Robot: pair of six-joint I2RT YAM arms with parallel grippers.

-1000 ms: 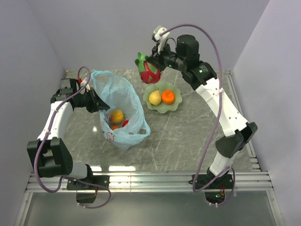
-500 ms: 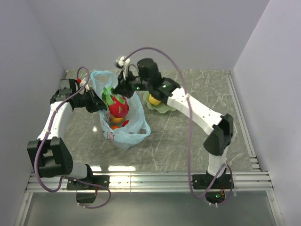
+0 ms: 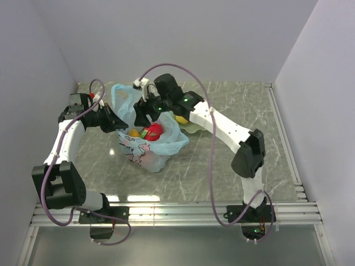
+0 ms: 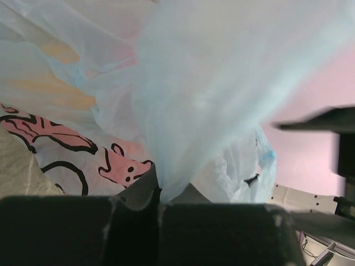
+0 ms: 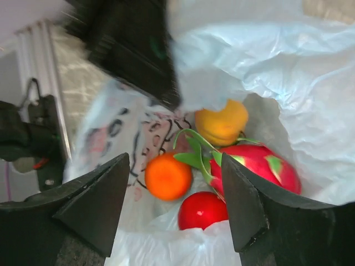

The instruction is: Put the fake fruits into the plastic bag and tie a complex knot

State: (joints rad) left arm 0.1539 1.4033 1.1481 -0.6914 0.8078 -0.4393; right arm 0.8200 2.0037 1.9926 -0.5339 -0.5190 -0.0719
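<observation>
The plastic bag [image 3: 145, 148] stands mouth-up on the table [image 3: 222, 160]. The left gripper [image 4: 158, 194] is pressed together on a fold of its edge; if that thin plastic slips out, the mouth could flop shut. The right gripper [image 3: 142, 116] hangs over the mouth, fingers spread, holding nothing; it could snag the rim going up. One green plate [image 3: 191, 128] peeks out behind that arm with one yellow fruit [image 3: 180, 118], maybe more hidden. Four fruits lie in the bag: one pink fruit [image 5: 255, 166], one orange fruit [image 5: 166, 176], one red ball [image 5: 202, 209], one yellow-orange fruit [image 5: 224, 123].

Grey marbled table [image 3: 222, 166], printed blue plastic bag [image 3: 145, 154] standing on it, green plate [image 3: 192, 128] just beside
</observation>
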